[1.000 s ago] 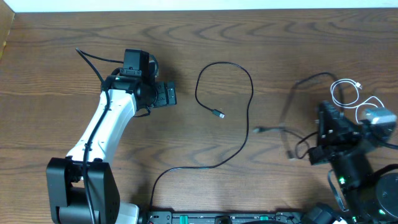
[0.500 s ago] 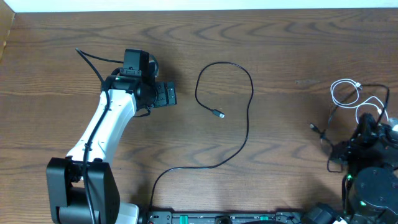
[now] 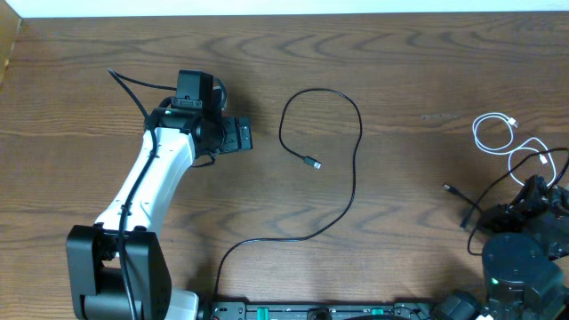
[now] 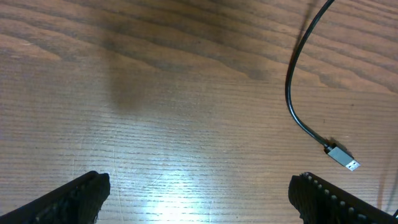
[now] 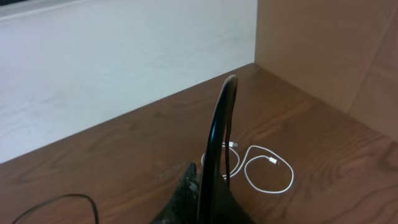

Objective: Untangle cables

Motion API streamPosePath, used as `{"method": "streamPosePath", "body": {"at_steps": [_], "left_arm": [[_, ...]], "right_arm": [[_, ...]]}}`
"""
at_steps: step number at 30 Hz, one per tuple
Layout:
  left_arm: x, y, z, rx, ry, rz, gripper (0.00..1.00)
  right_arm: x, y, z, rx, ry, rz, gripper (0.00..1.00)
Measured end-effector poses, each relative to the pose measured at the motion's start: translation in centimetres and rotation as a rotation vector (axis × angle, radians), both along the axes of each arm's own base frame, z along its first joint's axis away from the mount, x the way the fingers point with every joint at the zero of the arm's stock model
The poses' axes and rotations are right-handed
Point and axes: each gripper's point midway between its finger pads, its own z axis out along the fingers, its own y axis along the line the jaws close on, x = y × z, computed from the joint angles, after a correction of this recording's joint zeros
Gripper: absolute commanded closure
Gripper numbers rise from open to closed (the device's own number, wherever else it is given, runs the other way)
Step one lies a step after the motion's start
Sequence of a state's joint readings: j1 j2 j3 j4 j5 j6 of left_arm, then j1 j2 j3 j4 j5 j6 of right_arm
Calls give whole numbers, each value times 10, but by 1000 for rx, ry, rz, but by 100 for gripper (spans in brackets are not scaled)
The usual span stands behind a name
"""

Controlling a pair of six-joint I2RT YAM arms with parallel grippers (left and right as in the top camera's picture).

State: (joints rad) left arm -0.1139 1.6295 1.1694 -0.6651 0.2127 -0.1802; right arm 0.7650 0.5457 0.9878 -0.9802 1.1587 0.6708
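Overhead view is showing the left gripper (image 3: 240, 136) hovering over the brown wooden table (image 3: 418, 62). Its two black fingers (image 4: 84, 194) are standing wide apart, and nothing is lying between them. A long thin black cable (image 3: 356, 160) is lying in front of this gripper and is making one big open loop on the wood. Its small silver plug (image 4: 343, 158) is lying flat just ahead of the right-hand finger, not touching it.

The right gripper (image 5: 224, 99) is pressing its fingers fully together. A thin white cable (image 5: 268, 167) is lying in loose coils on the table just beyond its fingertips, apart from them. A short thin black cable (image 3: 458, 194) is running close along this gripper; I cannot tell whether it is pinched.
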Motion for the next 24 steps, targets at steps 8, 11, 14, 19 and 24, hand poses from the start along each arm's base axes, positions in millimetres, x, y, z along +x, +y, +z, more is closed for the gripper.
{"method": "streamPosePath", "body": {"at_steps": [8, 11, 14, 19, 24], "left_arm": [[0, 0, 0, 0, 0, 0, 2], [0, 0, 0, 0, 0, 0, 2], [0, 0, 0, 0, 0, 0, 2], [0, 0, 0, 0, 0, 0, 2], [0, 0, 0, 0, 0, 0, 2]], "right_arm": [[2, -8, -27, -29, 44, -72, 98], [1, -14, -36, -21, 53, -112, 99], [1, -19, -44, 5, 64, -145, 98], [2, -24, -60, 53, 109, -174, 99], [7, -29, -74, 85, 177, -211, 98]]}}
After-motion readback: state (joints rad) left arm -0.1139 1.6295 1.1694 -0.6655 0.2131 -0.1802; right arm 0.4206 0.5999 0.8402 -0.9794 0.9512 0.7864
